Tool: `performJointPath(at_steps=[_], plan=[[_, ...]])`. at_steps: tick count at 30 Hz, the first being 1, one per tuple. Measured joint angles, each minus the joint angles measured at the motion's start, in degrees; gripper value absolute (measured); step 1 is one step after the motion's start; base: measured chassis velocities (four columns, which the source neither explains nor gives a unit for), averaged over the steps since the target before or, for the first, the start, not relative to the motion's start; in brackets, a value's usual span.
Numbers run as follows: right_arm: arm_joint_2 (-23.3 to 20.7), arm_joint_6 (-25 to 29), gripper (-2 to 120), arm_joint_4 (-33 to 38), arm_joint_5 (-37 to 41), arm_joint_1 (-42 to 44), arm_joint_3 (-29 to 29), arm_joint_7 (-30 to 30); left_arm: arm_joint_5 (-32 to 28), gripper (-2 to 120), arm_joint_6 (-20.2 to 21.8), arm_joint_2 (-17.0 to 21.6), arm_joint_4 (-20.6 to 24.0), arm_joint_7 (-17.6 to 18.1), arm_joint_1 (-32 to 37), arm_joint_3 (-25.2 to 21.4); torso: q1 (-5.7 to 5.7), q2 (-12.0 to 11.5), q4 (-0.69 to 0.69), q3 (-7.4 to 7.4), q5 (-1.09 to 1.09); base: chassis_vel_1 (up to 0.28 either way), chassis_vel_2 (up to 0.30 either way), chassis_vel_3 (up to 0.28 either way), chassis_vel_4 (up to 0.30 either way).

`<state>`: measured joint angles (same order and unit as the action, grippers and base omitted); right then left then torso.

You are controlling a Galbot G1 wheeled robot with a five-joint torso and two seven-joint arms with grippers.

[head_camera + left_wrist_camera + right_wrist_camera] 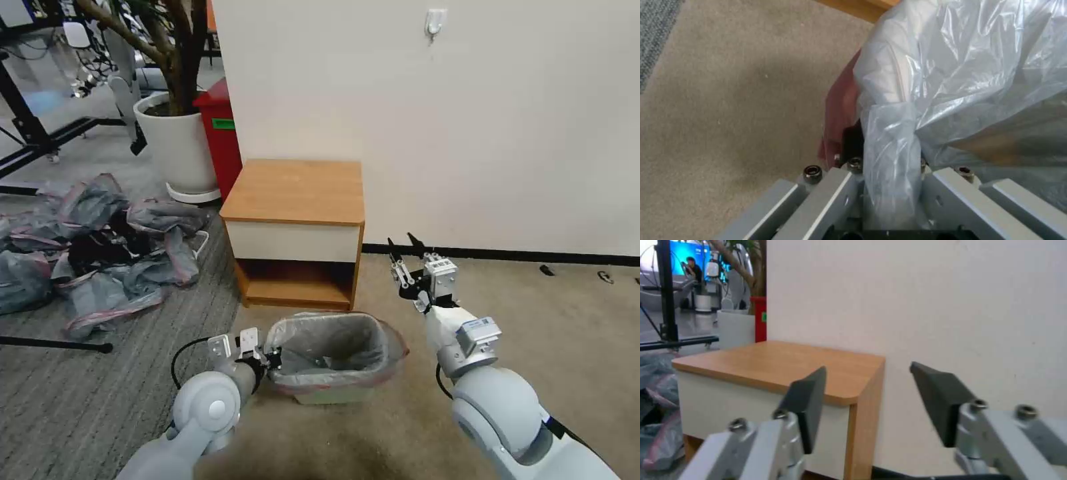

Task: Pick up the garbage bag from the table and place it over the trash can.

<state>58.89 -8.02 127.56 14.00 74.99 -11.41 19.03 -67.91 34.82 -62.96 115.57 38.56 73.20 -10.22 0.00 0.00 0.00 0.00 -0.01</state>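
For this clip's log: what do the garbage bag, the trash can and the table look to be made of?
Garbage bag: thin translucent grey plastic film with a pink-red rim band, crinkled and glossy. Trash can: probably smooth pale green plastic, mostly covered by the bag. Table: matte light-brown wood-look top, possibly laminate, with a white drawer front.

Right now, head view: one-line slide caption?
Left gripper pinches garbage bag lining the trash can; right gripper open beside the table.

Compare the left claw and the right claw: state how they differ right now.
The left claw sits low at the trash can rim; the right claw hangs raised beside the table. The left is shut on the garbage bag; the right is open, empty. Both have dark fingers on grey mounts.
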Motion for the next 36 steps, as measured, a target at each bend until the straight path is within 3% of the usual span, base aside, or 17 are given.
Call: performJointPath(at_steps=[4, 5, 9, 12, 22, 24, 28, 33, 36], plan=[[0.6, 0.1, 76, -0.2, -0.1, 0.4, -0.2, 0.0, 0.0, 11, 0.7, -0.2, -0.4, 0.2, 0.0, 0.3, 0.00, 0.0, 0.00, 0.00, 0.00, 0.000, 0.000, 0.000, 0.000], [0.6, 0.1, 76, -0.2, -0.1, 0.4, -0.2, 0.0, 0.0, 11, 0.7, -0.2, -0.4, 0.2, 0.0, 0.3, 0.00, 0.0, 0.00, 0.00, 0.00, 0.000, 0.000, 0.000, 0.000], [0.7, 0.1, 93, -0.4, -0.1, 0.5, -0.2, -0.1, 0.3, 29, 0.6, -0.4, -0.5, 0.2, 0.0, 0.3, 0.00, 0.0, 0.00, 0.00, 0.01, 0.000, 0.000, 0.000, 0.000], [0.8, 0.0, 99, -0.6, -0.2, 0.5, -0.2, -0.2, 0.4, 40, 0.5, -0.4, -0.5, -0.1, 0.0, 0.2, 0.00, 0.0, 0.00, 0.00, 0.01, 0.000, 0.000, 0.000, 0.000], [1.0, -0.2, 99, -0.6, -0.2, 0.9, -0.7, -0.2, 0.6, 76, 0.5, 1.3, 1.7, -0.8, 0.9, -1.3, 0.00, 0.0, 0.00, 0.00, 0.00, 0.000, 0.000, 0.000, 0.000], [1.0, -0.2, 99, -0.6, -0.1, 0.9, -0.7, -0.2, 0.6, 78, 0.5, 1.4, 1.9, -0.9, 1.0, -1.4, 0.00, 0.0, 0.00, 0.00, 0.00, 0.000, 0.000, 0.000, 0.000], [0.9, -0.3, 100, -0.5, 0.2, 0.9, -1.3, -0.2, 0.6, 98, 0.5, 2.6, 3.8, -2.0, 2.2, -2.8, 0.00, 0.0, 0.00, 0.00, 0.00, 0.000, 0.000, 0.000, 0.000], [1.0, -0.3, 100, -0.5, 0.4, 1.2, -1.5, -0.2, 0.6, 100, 0.5, 2.9, 4.6, -2.5, 2.8, -3.6, 0.00, 0.0, 0.00, 0.00, 0.00, 0.000, 0.000, 0.000, 0.000], [0.9, -0.1, 100, -0.4, 0.7, 1.5, -2.3, -0.2, 0.6, 100, 0.5, 3.0, 5.9, -4.6, 3.9, -4.6, 0.00, 0.0, 0.00, 0.00, 0.00, 0.000, 0.000, 0.000, 0.000]])
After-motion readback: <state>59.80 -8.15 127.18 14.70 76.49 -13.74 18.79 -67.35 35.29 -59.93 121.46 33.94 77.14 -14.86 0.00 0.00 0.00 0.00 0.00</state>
